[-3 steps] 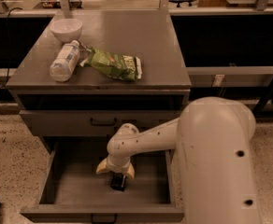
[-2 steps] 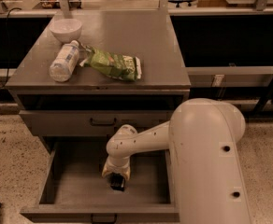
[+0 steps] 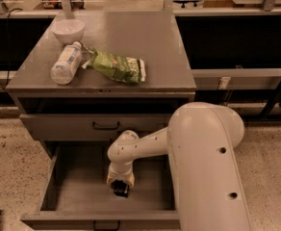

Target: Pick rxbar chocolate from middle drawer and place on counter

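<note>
The middle drawer [image 3: 58,186] is pulled open below the shallower handled drawer [image 3: 63,126]. My gripper [image 3: 120,190] hangs straight down inside it, near the drawer floor, a little right of its middle. A small dark shape shows at the gripper's tip; I cannot tell whether it is the rxbar chocolate or part of the gripper. No black bar shows elsewhere in the drawer. The counter [image 3: 150,47] is the grey cabinet top above.
On the counter lie a clear plastic bottle [image 3: 66,63] on its side, a crinkled green bag [image 3: 117,66] and a white bowl [image 3: 67,31]. My bulky white arm [image 3: 203,167] covers the drawer's right side. Speckled floor surrounds the cabinet.
The gripper has sunk slightly lower into the drawer and toward its front. The large arm link has swung a little left. The things on the counter have not moved.
</note>
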`<action>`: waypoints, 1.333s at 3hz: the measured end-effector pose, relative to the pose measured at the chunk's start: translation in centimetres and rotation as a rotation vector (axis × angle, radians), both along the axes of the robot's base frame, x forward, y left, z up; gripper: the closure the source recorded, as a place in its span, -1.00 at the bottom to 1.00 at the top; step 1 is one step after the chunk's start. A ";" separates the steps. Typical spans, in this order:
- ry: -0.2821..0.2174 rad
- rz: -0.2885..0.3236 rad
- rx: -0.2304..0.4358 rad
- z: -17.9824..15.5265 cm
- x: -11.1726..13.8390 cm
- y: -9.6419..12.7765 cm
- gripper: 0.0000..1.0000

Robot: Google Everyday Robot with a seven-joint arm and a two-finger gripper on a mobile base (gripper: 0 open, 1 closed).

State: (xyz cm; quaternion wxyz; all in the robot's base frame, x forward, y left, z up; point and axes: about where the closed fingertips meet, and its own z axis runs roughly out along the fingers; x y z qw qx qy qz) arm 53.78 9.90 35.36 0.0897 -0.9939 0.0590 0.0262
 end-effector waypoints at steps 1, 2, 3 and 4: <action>0.000 0.000 0.000 0.1 0.0 0.0 0.20; 0.009 -0.003 0.012 -0.2 0.1 0.2 0.69; 0.009 -0.003 0.012 0.1 0.1 0.2 1.00; -0.042 -0.036 0.097 2.6 -0.3 -0.5 1.00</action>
